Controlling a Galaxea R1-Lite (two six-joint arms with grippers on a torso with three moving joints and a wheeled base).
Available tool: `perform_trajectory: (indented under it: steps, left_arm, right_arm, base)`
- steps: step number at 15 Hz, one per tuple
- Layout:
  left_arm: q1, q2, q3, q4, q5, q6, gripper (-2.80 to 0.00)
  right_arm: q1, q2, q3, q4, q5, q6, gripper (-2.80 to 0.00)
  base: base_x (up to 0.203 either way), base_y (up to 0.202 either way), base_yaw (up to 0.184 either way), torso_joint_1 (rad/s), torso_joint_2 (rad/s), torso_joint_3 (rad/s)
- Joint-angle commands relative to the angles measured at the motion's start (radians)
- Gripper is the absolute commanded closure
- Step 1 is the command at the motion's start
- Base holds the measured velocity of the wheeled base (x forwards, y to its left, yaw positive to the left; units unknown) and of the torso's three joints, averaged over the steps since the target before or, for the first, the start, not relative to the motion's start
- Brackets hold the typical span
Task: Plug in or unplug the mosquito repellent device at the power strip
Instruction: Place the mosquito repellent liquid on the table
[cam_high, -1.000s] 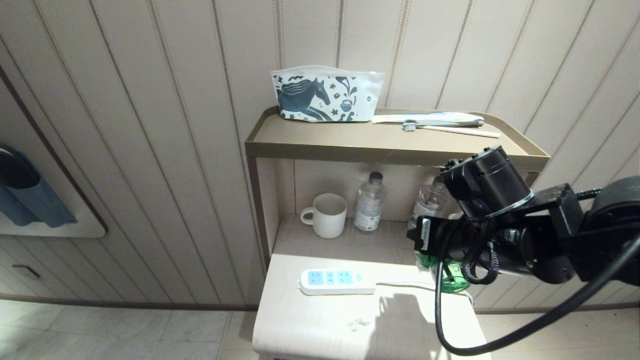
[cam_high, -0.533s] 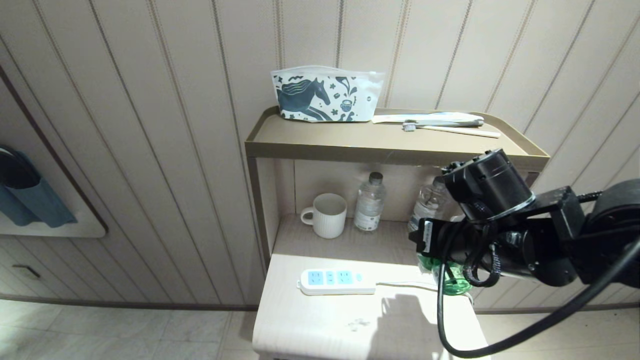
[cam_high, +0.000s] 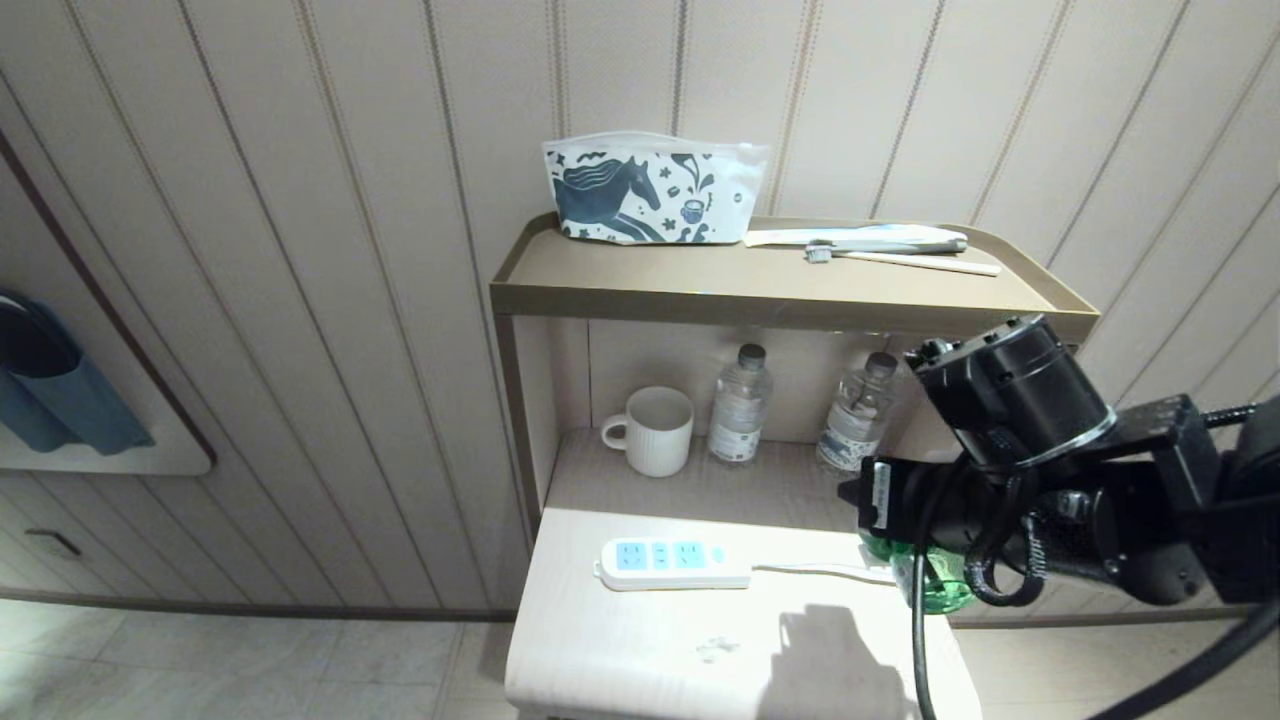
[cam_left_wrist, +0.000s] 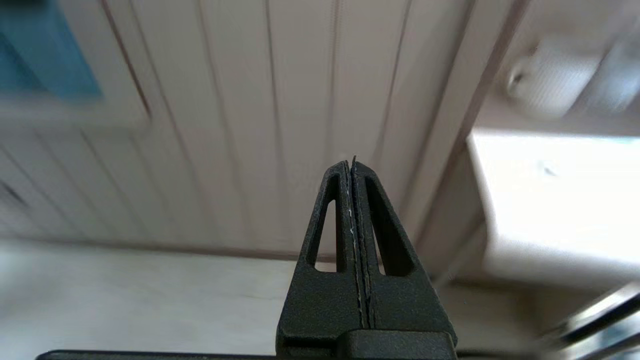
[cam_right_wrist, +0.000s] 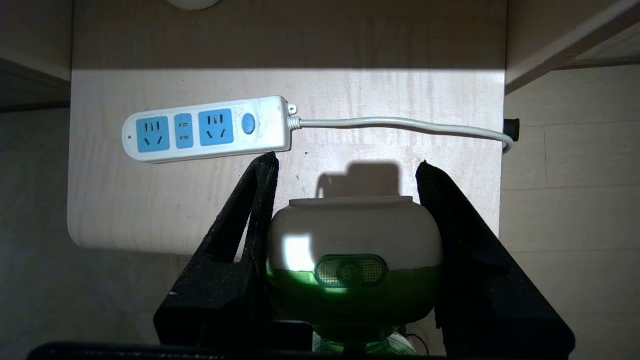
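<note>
Currently, we are holding the mosquito repellent device (cam_right_wrist: 354, 240) in our right claw (cam_right_wrist: 345, 172), whose two fingers are clamping its white head on either side. We are keeping it in the air above the right part of the surface (cam_high: 640, 640), clear of the power strip (cam_high: 674, 563), which is lying flat near the surface's middle, its cord (cam_right_wrist: 400, 124) running off to the right. Our left claw (cam_left_wrist: 354, 167) is hanging closed and empty beside the surface.
</note>
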Motion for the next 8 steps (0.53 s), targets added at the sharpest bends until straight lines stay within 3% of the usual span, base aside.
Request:
perform_trajectory:
  steps: [1,3,8]
  left_arm:
    - [0.000,0.002,0.013,0.000,-0.031,0.133,0.00]
    - [-0.002,-0.001,0.004,0.022,-0.025,0.076,0.00]
    - [-0.002,-0.002,0.001,0.026,-0.017,0.025,0.00]
  right_arm:
    - [-0.012,-0.027,0.018,0.001,-0.002,0.000,0.00]
    - [-0.015,-0.037,0.033,0.001,-0.002,-0.003,0.00]
    - [-0.001,-0.058,0.030,0.001,-0.002,-0.023,0.00]
  base:
    - [0.000,0.000,0.000,0.000,0.00,0.000]
    - [0.000,0.000,0.000,0.000,0.00,0.000]
    - [0.000,0.000,0.000,0.000,0.00,0.000]
